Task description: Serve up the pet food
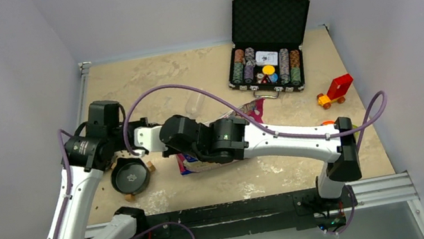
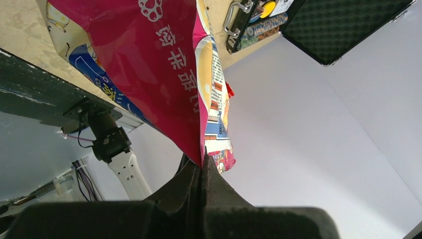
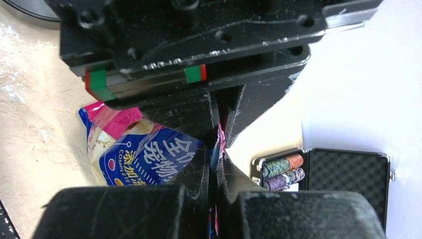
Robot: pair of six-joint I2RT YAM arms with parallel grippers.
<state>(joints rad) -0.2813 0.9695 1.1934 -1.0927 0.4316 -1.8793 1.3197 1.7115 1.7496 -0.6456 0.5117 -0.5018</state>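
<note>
Left claw [image 2: 202,162], right claw [image 3: 217,157]: both clamped on pet-food bag [image 2: 164,74] edge, tips facing, presumably to tear it open beside dark bowl [image 1: 130,176].

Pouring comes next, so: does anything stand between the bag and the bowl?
Nothing visible does. The bag lies just beside the bowl. The left gripper and the right gripper are both shut on the bag's edge.

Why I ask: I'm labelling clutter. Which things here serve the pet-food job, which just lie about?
Job: pet food bag, pinched by left gripper and right gripper; black bowl.
Lying about: poker chip case, red toy truck.
</note>
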